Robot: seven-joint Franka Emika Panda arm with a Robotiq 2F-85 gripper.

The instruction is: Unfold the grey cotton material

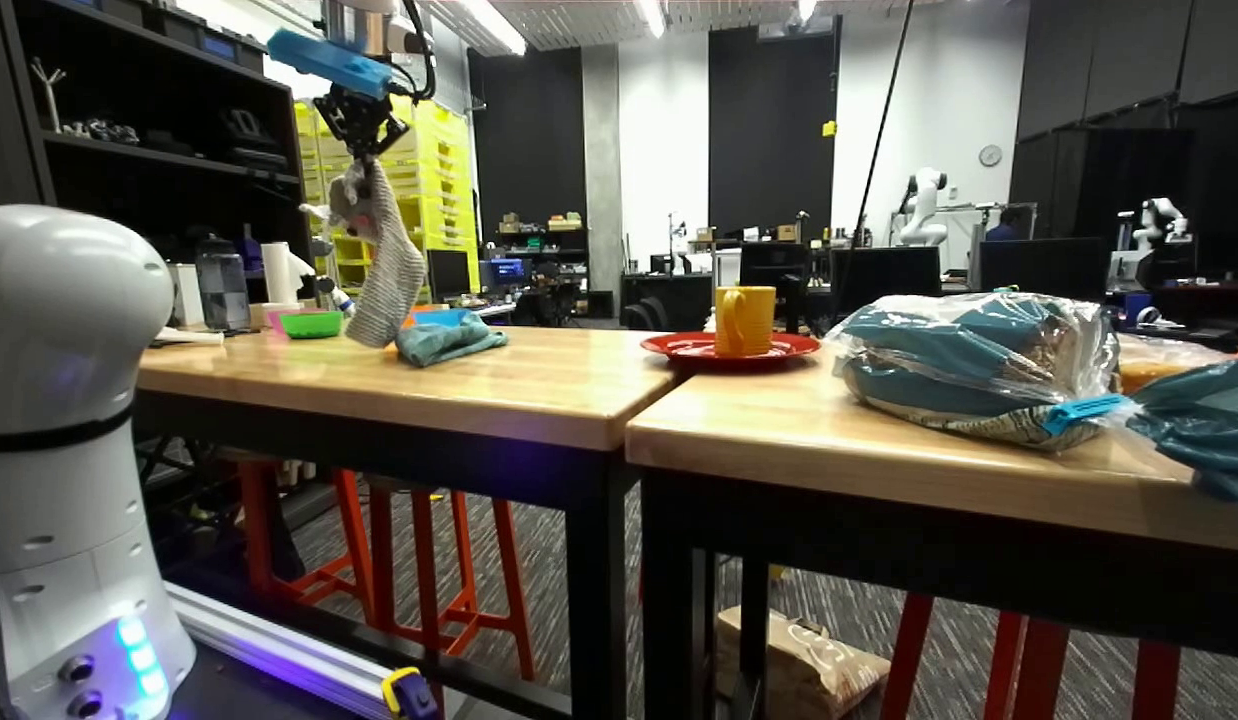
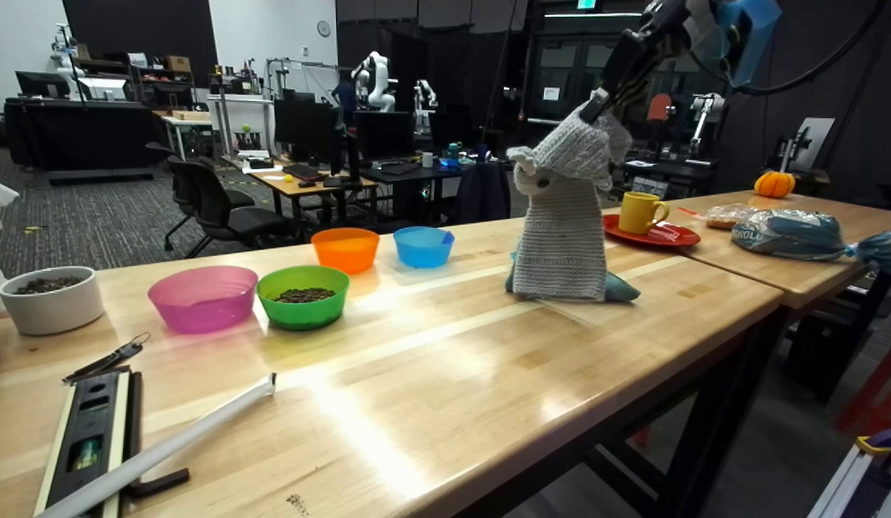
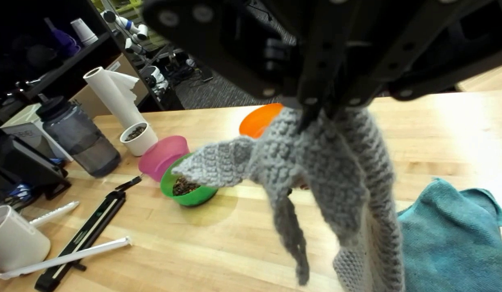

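- Here's the gripper [image 2: 595, 109], high over the counter [image 2: 445, 374], fingers drawn together and clamped on the top of the grey cloth [image 2: 561, 248]; the wrist view agrees, knit bunched right at the tips;
- and the grey cloth hangs below, inboard of both long edges, well apart from the corner at the seam; a flap folds over near the top, a broad panel drops straight beneath; in the wrist view one pointed end juts sideways, another dangles; whether the hem meets the counter, I can't tell;
- right by that hem, the teal cloth [image 1: 454, 340], crumpled on the counter, peeking out on both sides of the grey panel in an exterior view;
- over to the far long edge: orange bowl [image 2: 345, 252] and blue bowl [image 2: 422, 248], near each other but apart;
- further in from that edge, pink bowl [image 2: 201, 306] and green bowl [image 2: 301, 316], just beside one another; dark pellets [image 2: 305, 296] in the green one, and more in the white bowl [image 2: 53, 313] past the pink;
- away from the seam, a level [image 3: 101, 217] lies with a white rod [image 3: 89, 252] across it; a bottle [image 3: 80, 140] and a paper roll [image 3: 113, 97] stand at that end too;
- at the seam itself, toward the far edge, a yellow mug [image 2: 638, 214] sits on a red plate [image 2: 679, 236]; over on the next counter [image 1: 779, 420], a bag [image 1: 969, 350], and a small pumpkin [image 2: 774, 184] by its far edge.
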